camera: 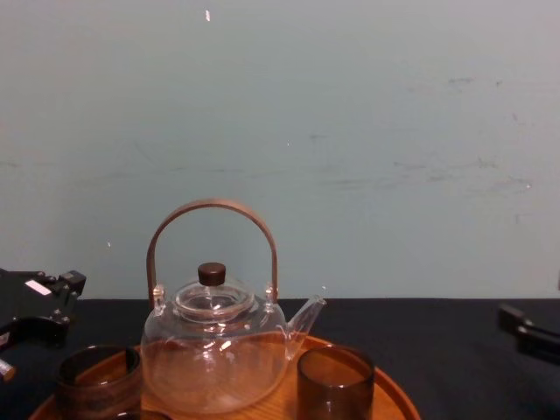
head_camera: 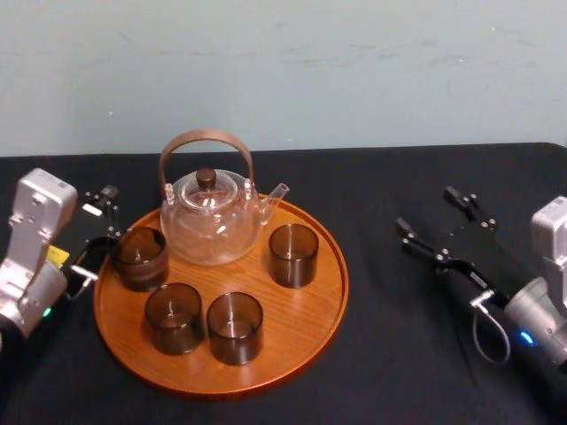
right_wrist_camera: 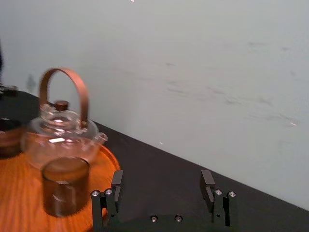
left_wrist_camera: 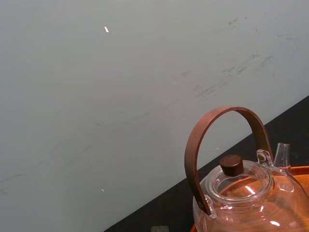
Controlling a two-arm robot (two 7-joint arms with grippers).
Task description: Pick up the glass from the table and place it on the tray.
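Several dark smoky glasses stand on the round wooden tray (head_camera: 306, 312) around a clear teapot (head_camera: 211, 220). The leftmost glass (head_camera: 140, 258) stands upright by the tray's left rim. My left gripper (head_camera: 96, 235) is shut just left of that glass, its fingers apart from it and with nothing between them. The chest view shows the same left gripper (camera: 54, 306) above and left of this glass (camera: 97, 378). Over the black cloth to the right of the tray, my right gripper (head_camera: 436, 227) stands open and empty, as the right wrist view also shows (right_wrist_camera: 162, 181).
The teapot (camera: 214, 343) with its tall brown handle stands at the back of the tray (camera: 395, 401). Another glass (right_wrist_camera: 65, 185) is at the tray's right side, nearest the right gripper. A black cloth (head_camera: 416, 354) covers the table; a pale wall stands behind.
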